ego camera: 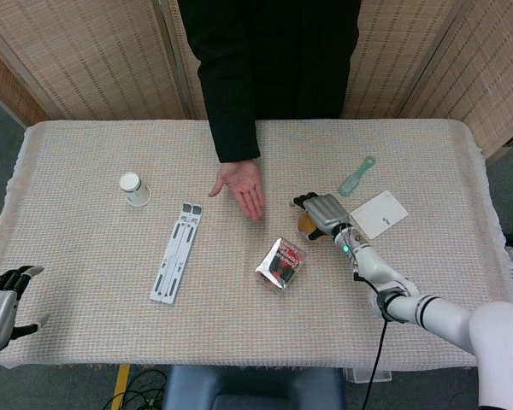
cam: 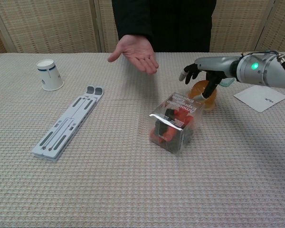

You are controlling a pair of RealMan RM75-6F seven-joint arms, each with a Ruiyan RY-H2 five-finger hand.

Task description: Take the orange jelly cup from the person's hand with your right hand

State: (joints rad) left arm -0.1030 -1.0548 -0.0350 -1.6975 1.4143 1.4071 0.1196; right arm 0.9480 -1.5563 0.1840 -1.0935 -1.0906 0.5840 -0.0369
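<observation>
The orange jelly cup (ego camera: 305, 224) (cam: 204, 92) stands on the table just behind a clear packet. My right hand (ego camera: 322, 210) (cam: 202, 77) hovers over it with fingers spread off to the left; only the thumb still touches the cup's front. The person's hand (ego camera: 243, 184) (cam: 136, 51) lies palm up and empty, to the left of the cup and apart from it. My left hand (ego camera: 0, 304) hangs off the near left table edge, fingers apart and holding nothing.
A clear packet with red and black contents (ego camera: 282, 264) (cam: 175, 122) sits right in front of the cup. A teal tool (ego camera: 356, 176) and a white card (ego camera: 383, 212) (cam: 261, 97) lie to the right. A paper cup (ego camera: 135, 190) (cam: 50, 74) and a white folded stand (ego camera: 175, 252) (cam: 66, 123) are at left.
</observation>
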